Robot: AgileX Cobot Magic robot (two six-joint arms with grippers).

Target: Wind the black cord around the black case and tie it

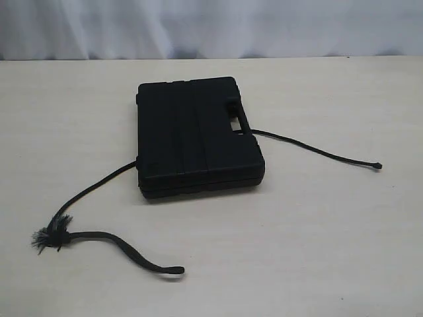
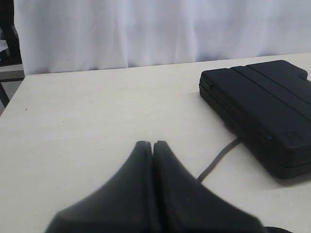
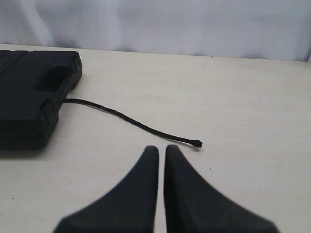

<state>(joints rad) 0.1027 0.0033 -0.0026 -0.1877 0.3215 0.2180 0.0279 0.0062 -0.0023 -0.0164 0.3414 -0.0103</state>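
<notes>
**Case flat on desk, cord trailing from both sides, both hands closed and empty**

The flat rectangular matte black plastic case (image 1: 198, 135) lies lid-up near the middle of the pale wooden desk (image 1: 317, 251), in front of a white curtain (image 1: 211, 26). Its moulded handle slot faces the right side of the exterior view.

The long thin black cord (image 1: 99, 180) comes out from the case on two sides; the stretch between them is hidden by the case. On the left it leaves the near-left corner and curves toward the front of the desk to a frayed, fuzzy tuft (image 1: 51, 232). From the tuft a flatter strap-like stretch (image 1: 125, 246) bends away to the right and ends loose on the desk. On the right the cord leaves the case just beside the handle and runs out in a shallow line to a small knobbed tip (image 1: 377, 166), well apart from the case. All of the visible cord lies on the desk; none of it crosses the lid.

The left hand (image 2: 153, 143) hovers over the desk with its two dark fingers pressed together, gripping nothing. The case (image 2: 265, 107) and a blurred length of cord (image 2: 218, 158) lie beyond it.

The right hand (image 3: 161, 148) is likewise closed and empty, with only a thin slit between its fingers. It is held high, well back from the knobbed tip (image 3: 198, 143). The cord (image 3: 141, 126) leads from there back to the case (image 3: 29, 97).
</notes>
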